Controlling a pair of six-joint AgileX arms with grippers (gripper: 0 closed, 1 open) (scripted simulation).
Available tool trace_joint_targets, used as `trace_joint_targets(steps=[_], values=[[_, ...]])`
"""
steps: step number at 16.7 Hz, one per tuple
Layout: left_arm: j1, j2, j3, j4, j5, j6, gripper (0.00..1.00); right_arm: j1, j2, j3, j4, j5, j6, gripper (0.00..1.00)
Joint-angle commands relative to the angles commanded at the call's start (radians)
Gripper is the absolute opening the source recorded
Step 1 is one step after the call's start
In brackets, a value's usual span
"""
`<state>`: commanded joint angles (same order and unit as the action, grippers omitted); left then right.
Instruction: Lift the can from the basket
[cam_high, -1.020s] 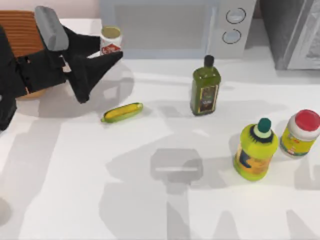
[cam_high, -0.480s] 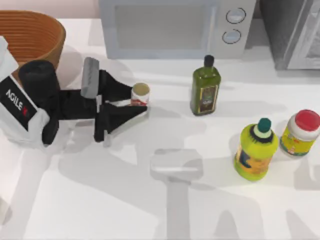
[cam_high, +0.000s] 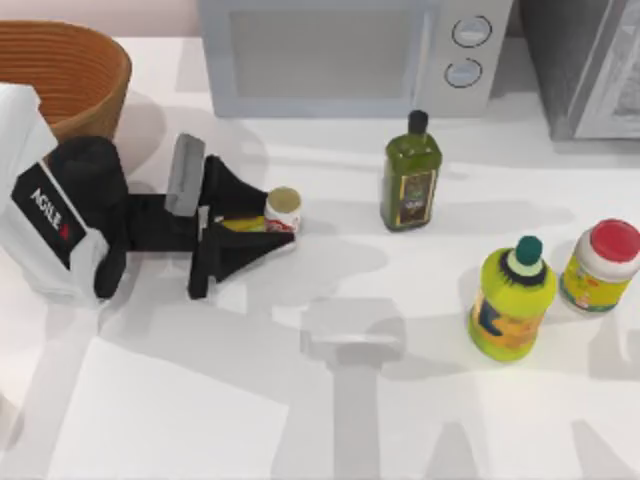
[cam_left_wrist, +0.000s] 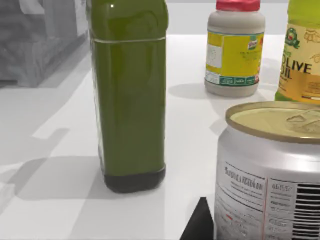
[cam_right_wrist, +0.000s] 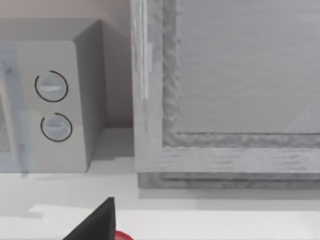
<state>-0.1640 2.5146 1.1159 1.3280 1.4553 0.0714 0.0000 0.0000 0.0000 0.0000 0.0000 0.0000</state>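
So the can (cam_high: 283, 209) is sitting between the fingers of my left gripper (cam_high: 268, 219), clamped on its sides. It's upright: pale round top faces up toward the overhead camera, so its long axis runs vertical, and the white-and-red label wraps the side. From my left wrist camera the can (cam_left_wrist: 272, 170) is right up close, silver wall with a barcode and the tan lid on top, standing straight.

It's out over the white table (cam_high: 330, 420), well apart from the basket (cam_high: 70, 65), which sits at the far left corner. The dark green bottle (cam_high: 410, 178) is off to the can's right, near but not touching.

My left arm is stretched out low, running left to right across the table, white link with the AgileX lettering at the left end and the black wrist and fingers pointing right.

Over on the right side of the table are the yellow oil bottle (cam_high: 511, 301) and the yellow jar (cam_high: 601, 266) with the red lid, just beside each other. Microwave (cam_high: 345, 52) is along the back edge.

My right wrist camera looks at the microwave's dials (cam_right_wrist: 52, 106) and a grey cabinet (cam_right_wrist: 230, 95); can't tell what that gripper's fingers are doing.
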Motion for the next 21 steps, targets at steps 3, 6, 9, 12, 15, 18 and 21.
trace_joint_targets(steps=[3, 6, 9, 12, 15, 18, 21], values=[[0.0, 0.0, 0.0, 0.0, 0.0, 0.0, 0.08, 0.0, 0.0, 0.0, 0.0, 0.0, 0.0, 1.0], [0.0, 0.0, 0.0, 0.0, 0.0, 0.0, 0.3, 0.0, 0.0, 0.0, 0.0, 0.0, 0.0, 1.0], [0.0, 0.0, 0.0, 0.0, 0.0, 0.0, 0.53, 0.0, 0.0, 0.0, 0.0, 0.0, 0.0, 1.0], [0.0, 0.0, 0.0, 0.0, 0.0, 0.0, 0.75, 0.0, 0.0, 0.0, 0.0, 0.0, 0.0, 1.0], [0.0, 0.0, 0.0, 0.0, 0.0, 0.0, 0.98, 0.0, 0.0, 0.0, 0.0, 0.0, 0.0, 1.0], [0.0, 0.0, 0.0, 0.0, 0.0, 0.0, 1.0, 0.0, 0.0, 0.0, 0.0, 0.0, 0.0, 1.0], [0.0, 0.0, 0.0, 0.0, 0.0, 0.0, 1.0, 0.0, 0.0, 0.0, 0.0, 0.0, 0.0, 1.0]])
